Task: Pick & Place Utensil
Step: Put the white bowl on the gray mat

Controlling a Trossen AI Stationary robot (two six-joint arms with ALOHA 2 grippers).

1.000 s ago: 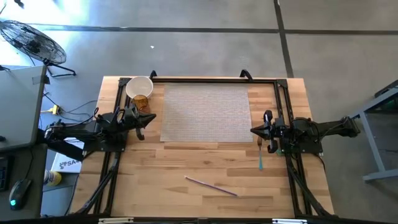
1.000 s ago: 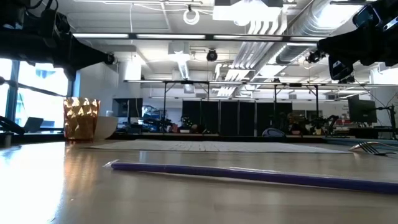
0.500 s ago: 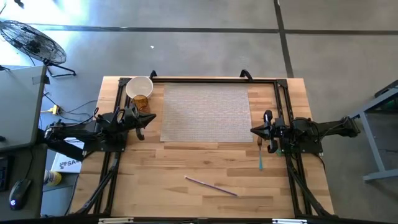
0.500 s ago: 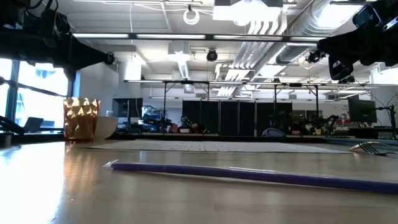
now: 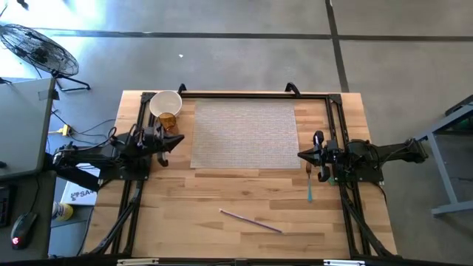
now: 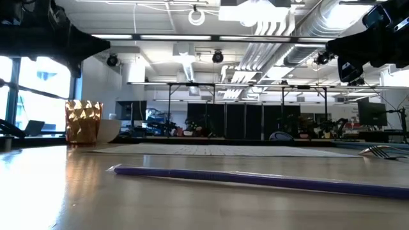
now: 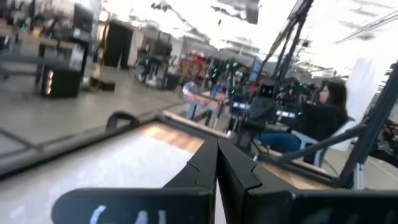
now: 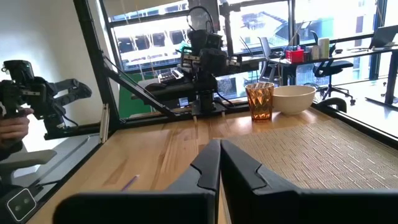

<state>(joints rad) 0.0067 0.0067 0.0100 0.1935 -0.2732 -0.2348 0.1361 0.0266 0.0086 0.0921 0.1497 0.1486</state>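
A fork with a teal handle point(image 5: 309, 186) lies flat on the wood near the table's right side, and its tines point(image 6: 382, 151) show in the low view. A thin purple stick point(image 5: 251, 220) point(image 6: 255, 179) lies flat near the table's near edge. My right gripper point(image 5: 300, 155) point(image 8: 220, 158) hovers shut at the mat's right edge, just above the fork's tine end. My left gripper point(image 5: 179, 140) point(image 7: 217, 163) is shut and hovers by the mat's left edge, beside the amber glass point(image 5: 168, 123).
A woven placemat point(image 5: 244, 134) covers the middle of the table towards its far side. A white bowl point(image 5: 165, 103) and the amber glass point(image 6: 83, 121) stand at its far left corner. A black frame point(image 5: 236, 94) runs along the table's edges. Bare wood lies between mat and stick.
My left arm has shifted a little toward the table's left edge and has risen, as its dark outline in the low view stands higher. Its gripper stays shut. The fork, stick and right arm have kept still.
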